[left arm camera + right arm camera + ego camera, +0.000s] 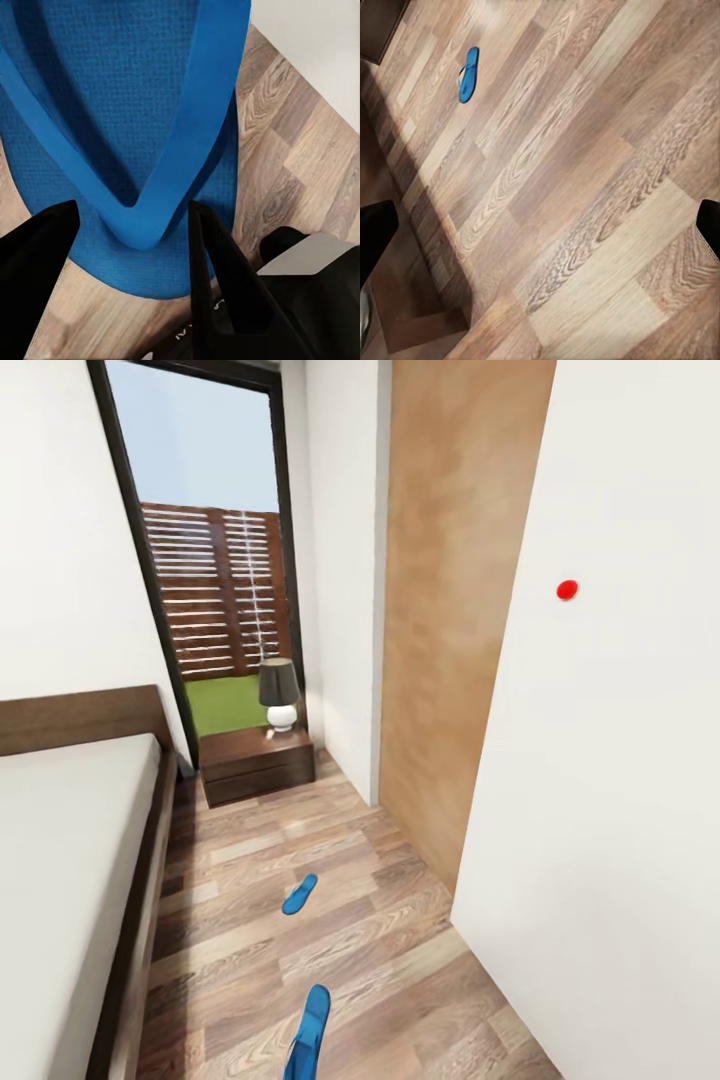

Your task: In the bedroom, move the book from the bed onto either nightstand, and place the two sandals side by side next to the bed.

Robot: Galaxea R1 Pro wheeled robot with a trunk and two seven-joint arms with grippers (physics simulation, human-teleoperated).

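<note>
Sandal step in hand. Left gripper [131,225] fingers are pinching the near blue sandal's [112,97] strap where it meets between them. Right gripper [540,225] fingers are spread, holding nothing; other sandal [469,73] is lying well beyond them on the floor [585,187]. Next, prob.: carry it over, set alongside its mate by the bed [70,830].

Left claw [131,277]: two matte black wedge fingers [225,292], faint white lettering near base, grey plate beside it. Right claw fingers [375,240] black.

My head camera looks down the aisle beside the bed [70,840]. Left wrist sits close over one sandal [112,112]; right wrist, higher over the floor [585,187], shares the far sandal [469,73] with the head camera.
</note>
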